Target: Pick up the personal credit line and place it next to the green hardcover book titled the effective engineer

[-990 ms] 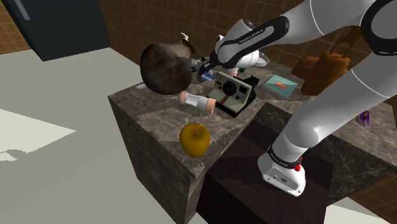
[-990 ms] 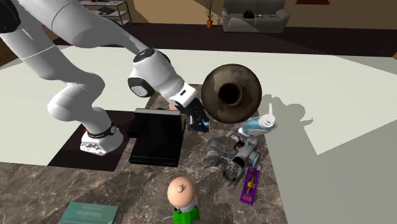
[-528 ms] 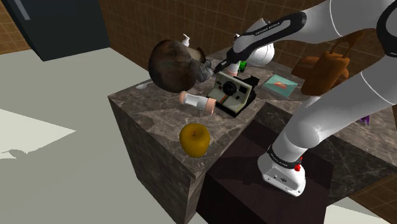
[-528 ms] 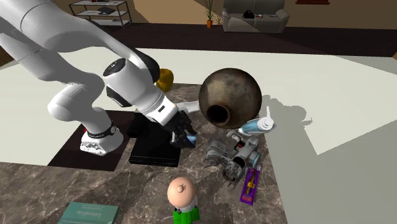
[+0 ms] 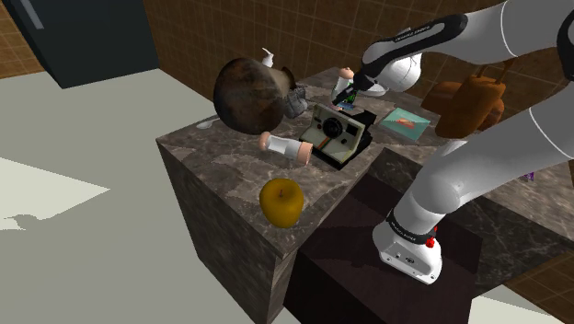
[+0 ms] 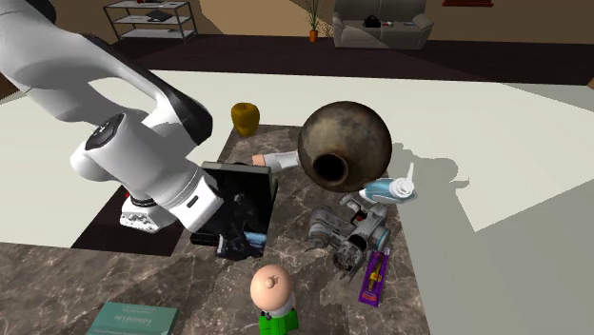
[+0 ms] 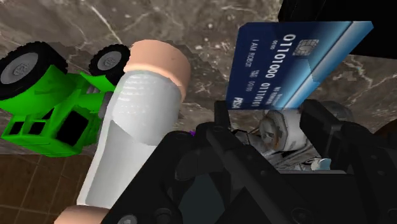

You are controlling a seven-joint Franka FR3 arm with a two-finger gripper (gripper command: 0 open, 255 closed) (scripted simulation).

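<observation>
Presently the all-black two-finger hand [image 6: 238, 246] is clamped on the dark blue credit card with white numerals [image 7: 285, 60]. The card stands clear of the dark marbled stone desk [image 5: 221, 158], with its printed face toward the wrist camera. It is gripped at one end, which I judge to be the only practical hold on so thin and flat an item. That hold leaves most of the card projecting beyond the fingers.

In the second exterior view the hand hangs low beside the cream and black instant camera [image 5: 337, 134], near the white pepper mill with a peach-coloured top [image 6: 274, 287]. The height appears sufficient to carry the card past both.

The teal-green hardcover book [image 5: 405, 121] lies flat on the desk, apart from the cluster around the round brown vase [image 5: 248, 92]. Bare stone shows beside the book on the side facing the hand, so a landing place is available.

Assessment: pick-up is complete and transfer is in hand. The release should be made low and level, because a card dropped on edge may slide or land on the cover.
</observation>
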